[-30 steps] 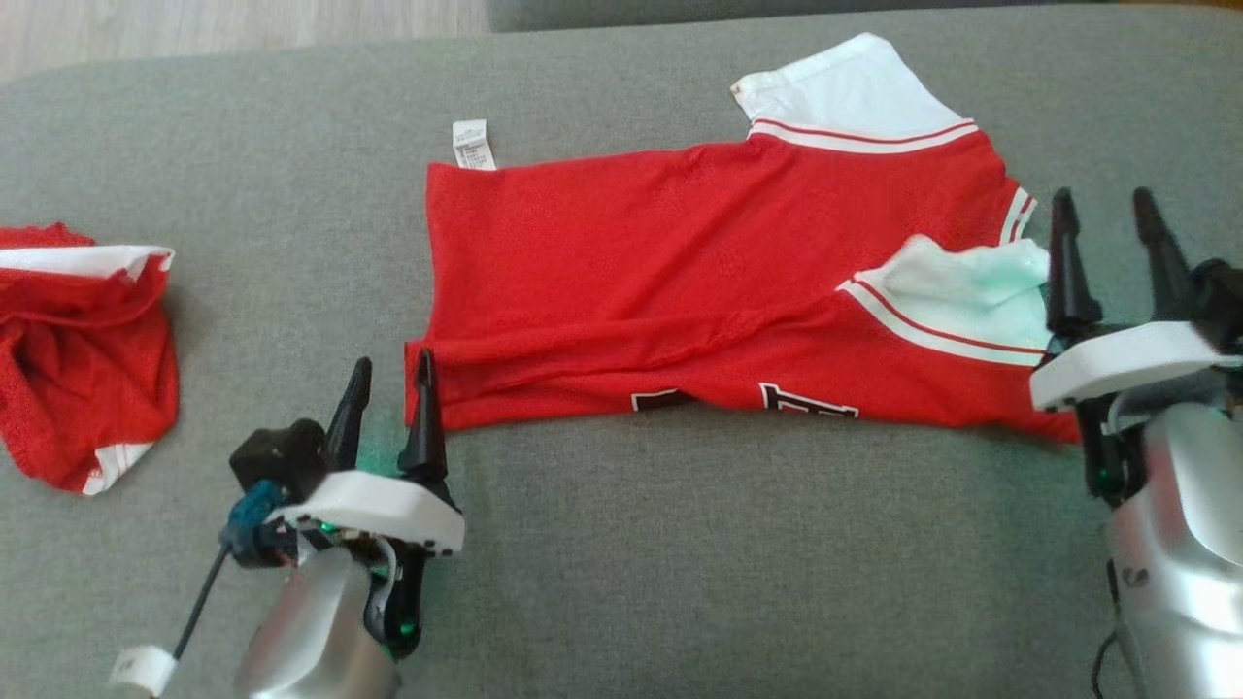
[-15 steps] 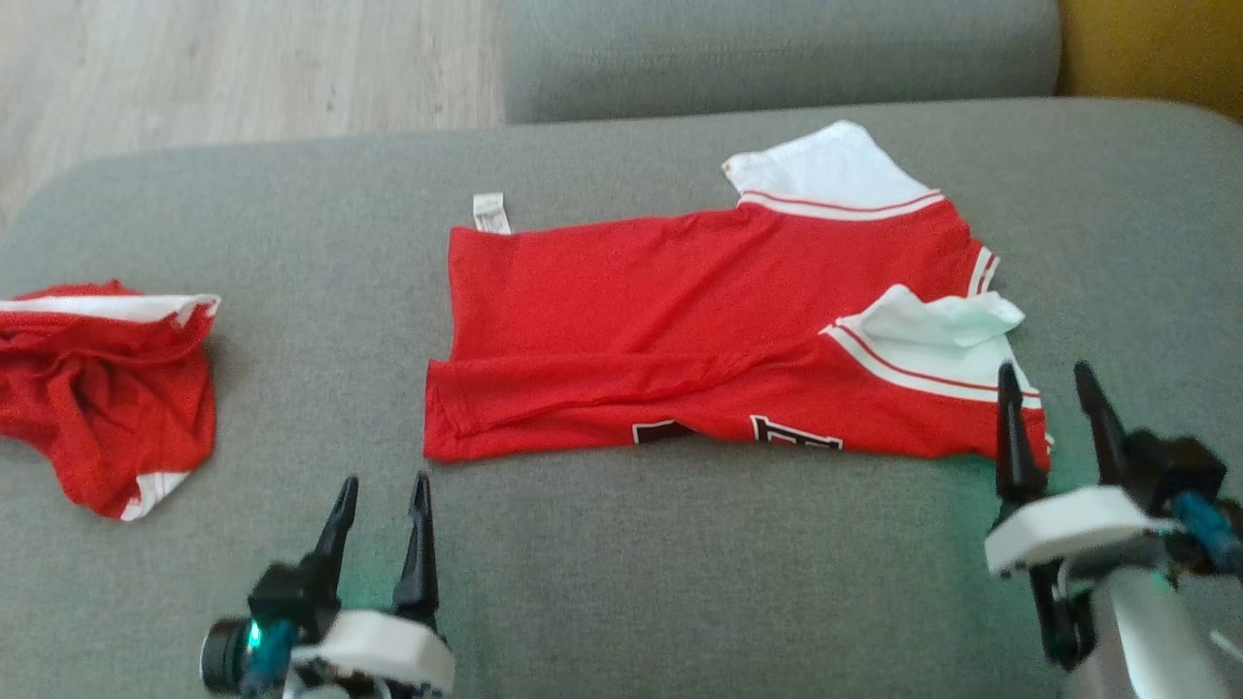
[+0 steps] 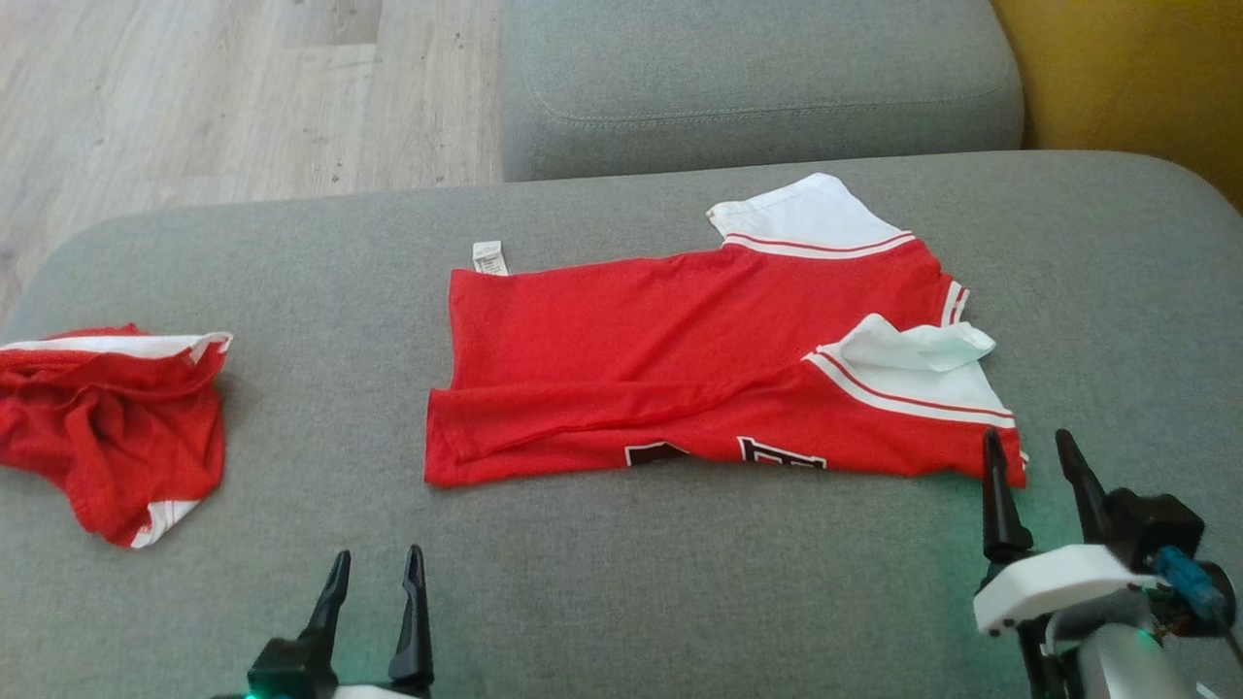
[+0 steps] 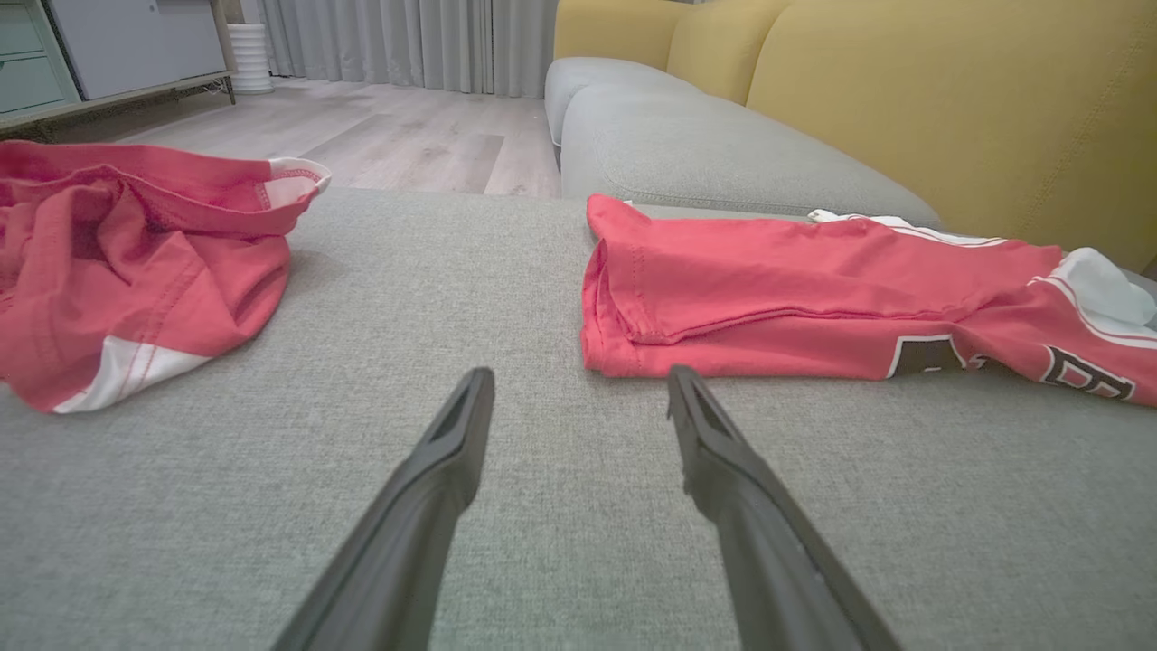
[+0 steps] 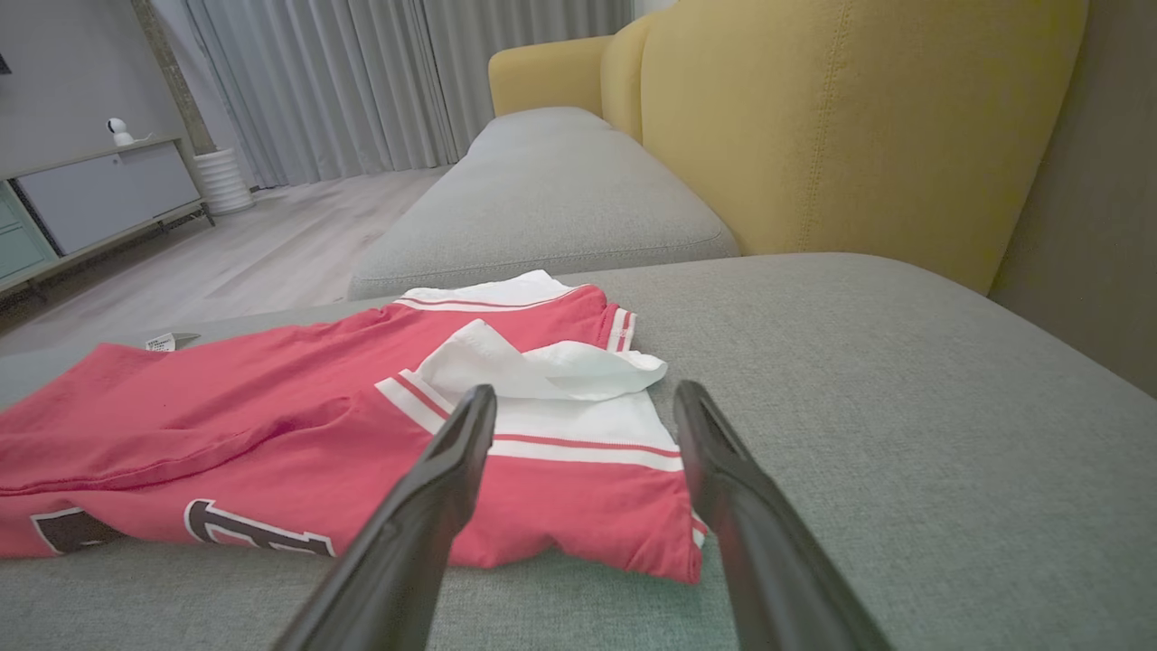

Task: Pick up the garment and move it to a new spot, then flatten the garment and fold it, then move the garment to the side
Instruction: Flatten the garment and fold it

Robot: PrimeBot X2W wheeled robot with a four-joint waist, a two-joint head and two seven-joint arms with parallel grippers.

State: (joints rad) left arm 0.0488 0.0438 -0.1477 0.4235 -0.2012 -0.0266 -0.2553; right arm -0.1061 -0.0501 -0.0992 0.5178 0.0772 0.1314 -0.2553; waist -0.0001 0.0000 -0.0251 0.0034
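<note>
L jaws & R jaws wide, empty. Garment (image 3: 680,369) flat on sofa seat (image 3: 631,582), near edge just ahead; crumpled red cloth (image 3: 107,427) well left.

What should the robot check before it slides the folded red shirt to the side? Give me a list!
1. Left gripper open, holding nothing: ok.
2. Right gripper open, holding nothing: ok.
3. Red shirt folded in half on the grey cushion: ok.
4. Fold tidy: not ok, the near white sleeve is crumpled.
5. Free spot at the side: ok on the right; the second red garment lies on the left.
6. Hidden lower layer smooth: cannot tell.
</note>
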